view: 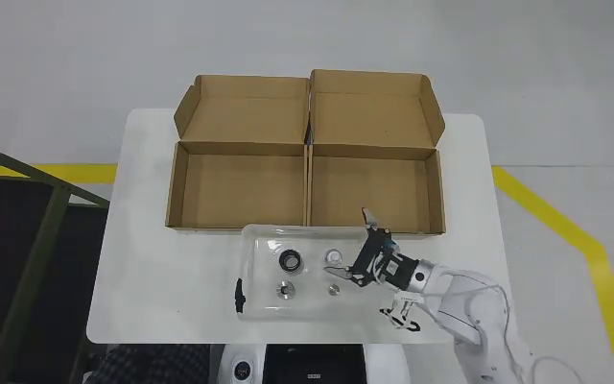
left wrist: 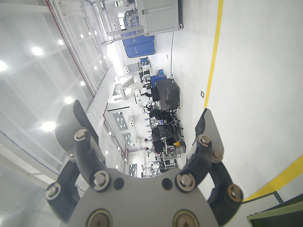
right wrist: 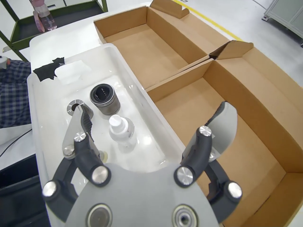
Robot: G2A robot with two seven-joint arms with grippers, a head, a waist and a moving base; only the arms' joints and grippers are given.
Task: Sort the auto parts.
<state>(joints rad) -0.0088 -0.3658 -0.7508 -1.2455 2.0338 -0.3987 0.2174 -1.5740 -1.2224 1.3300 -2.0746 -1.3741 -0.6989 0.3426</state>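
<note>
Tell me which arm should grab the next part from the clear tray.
Right. The right gripper hangs open at the edge of the clear tray, near the metal cylinder; the left gripper points away from the table.

No legible text, number or brand in any view. Left wrist view, upper middle: blue cabinet (left wrist: 139, 45) carries a small white mark, too small to read. Right of centre: small dark square floor marker (left wrist: 202, 94) just beside the yellow floor line (left wrist: 214, 48); its symbol cannot be made out.
</note>
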